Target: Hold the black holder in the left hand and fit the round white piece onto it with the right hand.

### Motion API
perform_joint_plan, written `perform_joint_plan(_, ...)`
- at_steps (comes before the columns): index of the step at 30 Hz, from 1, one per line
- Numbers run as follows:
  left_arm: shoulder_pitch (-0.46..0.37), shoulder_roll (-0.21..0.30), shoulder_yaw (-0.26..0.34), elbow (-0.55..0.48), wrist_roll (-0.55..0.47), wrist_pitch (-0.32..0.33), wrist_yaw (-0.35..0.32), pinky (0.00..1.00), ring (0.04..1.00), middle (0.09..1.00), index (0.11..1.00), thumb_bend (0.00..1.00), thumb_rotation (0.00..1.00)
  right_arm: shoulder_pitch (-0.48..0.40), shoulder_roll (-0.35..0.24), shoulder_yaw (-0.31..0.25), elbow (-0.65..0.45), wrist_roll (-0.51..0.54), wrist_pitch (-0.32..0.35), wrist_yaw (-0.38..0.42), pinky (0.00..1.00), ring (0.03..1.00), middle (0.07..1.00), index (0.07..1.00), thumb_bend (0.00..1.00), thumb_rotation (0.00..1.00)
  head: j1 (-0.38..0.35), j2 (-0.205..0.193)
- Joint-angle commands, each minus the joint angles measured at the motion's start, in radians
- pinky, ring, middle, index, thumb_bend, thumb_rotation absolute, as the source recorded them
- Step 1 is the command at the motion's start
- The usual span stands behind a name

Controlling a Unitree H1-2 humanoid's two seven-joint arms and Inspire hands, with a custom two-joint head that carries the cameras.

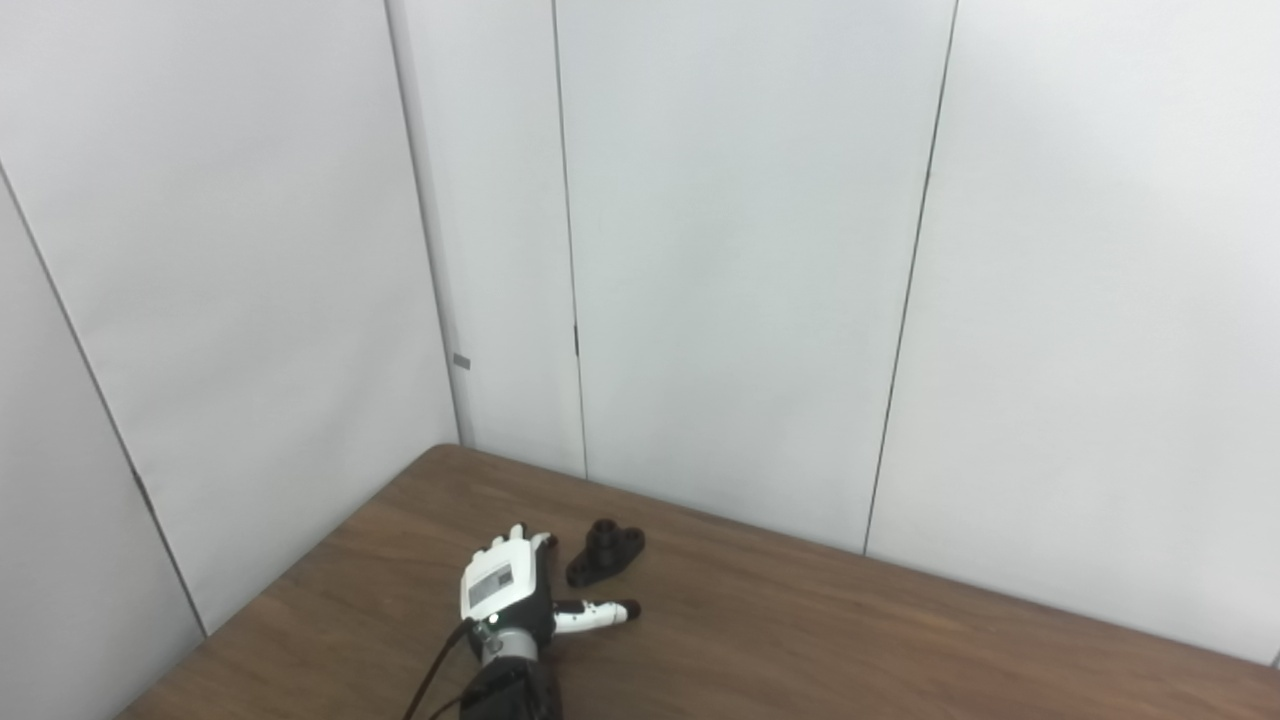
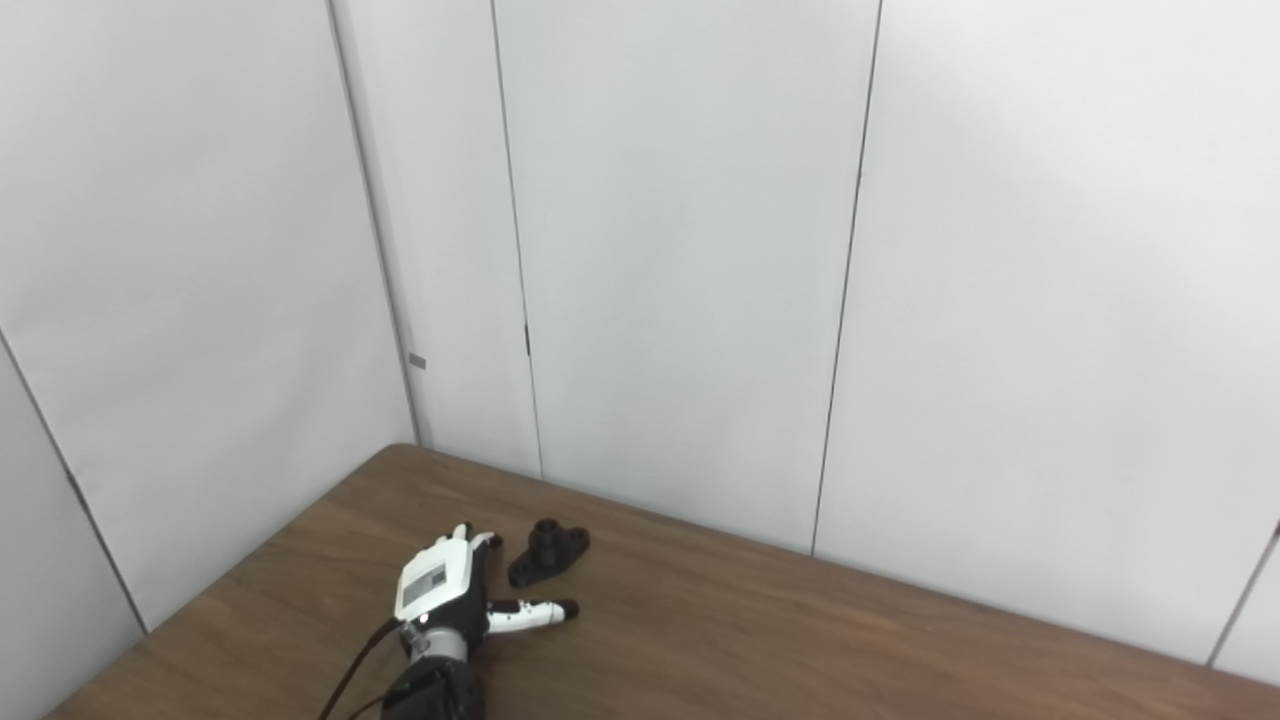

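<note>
Left hand (image 1: 505,590) on the tabletop (image 1: 850,640), fingers (image 1: 520,538) spread, empty, just left of the black holder (image 1: 605,552).

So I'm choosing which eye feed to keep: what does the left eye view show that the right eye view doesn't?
Only the left eye view: nothing of the work; it just crops the table sooner on the right. Only the right eye view: more table and wall to the right, plus another panel seam at the far right edge. Both: the left hand, fingers apart, beside the black holder without holding it. Neither shows the right hand or a white piece.
</note>
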State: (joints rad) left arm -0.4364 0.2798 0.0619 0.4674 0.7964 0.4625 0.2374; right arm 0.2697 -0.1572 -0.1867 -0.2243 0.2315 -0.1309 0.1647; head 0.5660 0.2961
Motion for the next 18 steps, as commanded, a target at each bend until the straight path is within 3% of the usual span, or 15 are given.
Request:
perform_joint_plan(1, -0.046, 0.02, -0.017, 0.018, -0.025, -0.009, 0.027, 1.0, 1.0, 1.0, 0.863, 1.0, 0.44, 0.022, 0.003, 0.002, 0.024, 0.015, -0.028, 0.004, 1.0, 1.0, 1.0, 1.0, 0.8, 0.79, 0.002, 0.0)
perform_joint_plan(18, -0.101, 0.039, -0.077, 0.127, -0.153, -0.037, 0.152, 1.0, 0.993, 1.0, 0.792, 1.0, 0.34, 0.036, -0.001, -0.002, 0.001, 0.015, -0.008, -0.009, 1.0, 1.0, 1.0, 1.0, 0.83, 0.79, -0.002, 0.005)
